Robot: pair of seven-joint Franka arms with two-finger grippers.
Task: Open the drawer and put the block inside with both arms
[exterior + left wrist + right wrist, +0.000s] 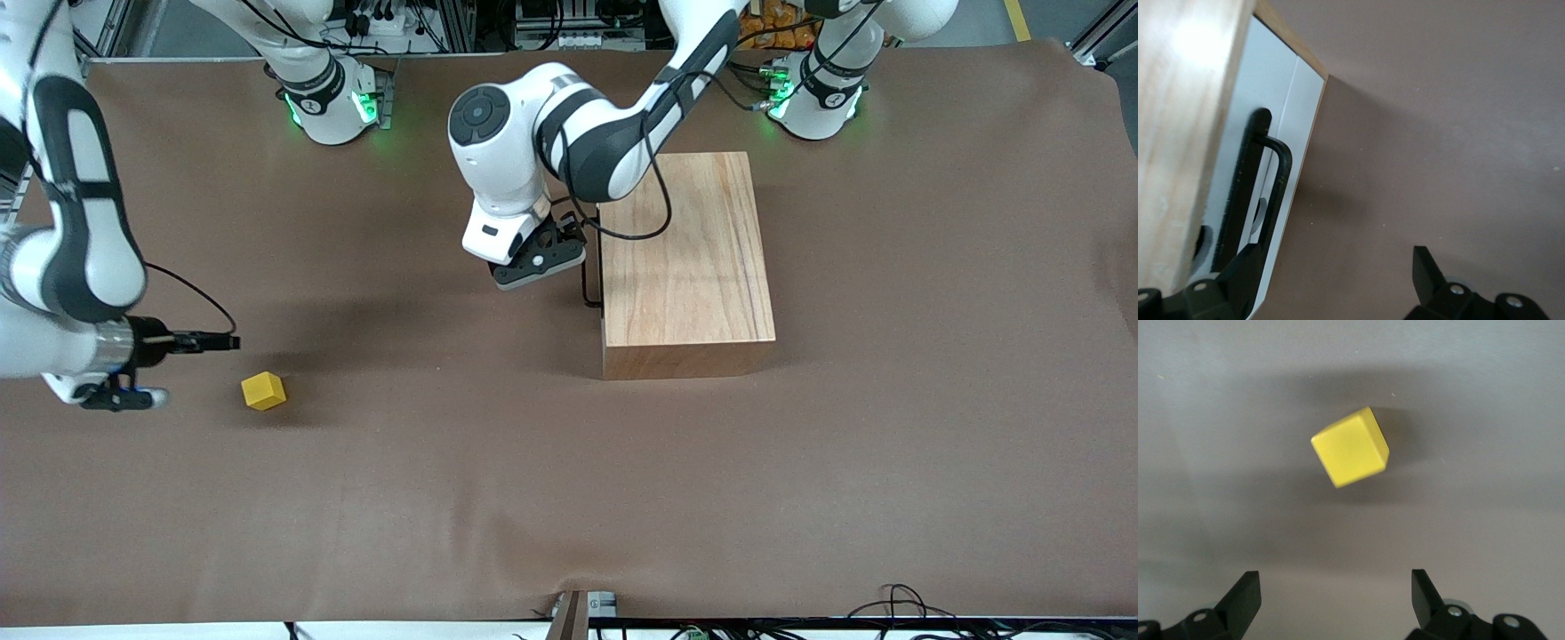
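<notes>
Wood-grained box [685, 258] at about two o'clock of the worktop [569, 498] in the front view, with the drawer [1278, 133] fully shut: white-edged front panel flush with the box face, no gap to be seen. Black handle [1275, 180] on the box's nine o'clock side, not yet clamped. Left gripper [538, 258] well up at nine o'clock of the box, right in front of the drawer, jaws apart and holding nothing; in the left wrist view, one finger [1245, 270] drawn up against the lower end of the handle, the other well out over bare worktop, so no hold on the bar so far. Yellow block [263, 391] flat on the worktop toward the right arm's end, at roughly eight o'clock from the box and well apart from it. Right gripper [120, 397] over bare worktop just at nine o'clock of the block, jaws spread wide and empty; in the right wrist view, block [1350, 448] ahead of the open jaws, not between them. Judged from all this: very early in the task, both approaches still under way and nothing accomplished. Left to do: close on the handle and pull the drawer out, line up over the block, grasp it, lift it, carry it across to the box and set it in the tray.
</notes>
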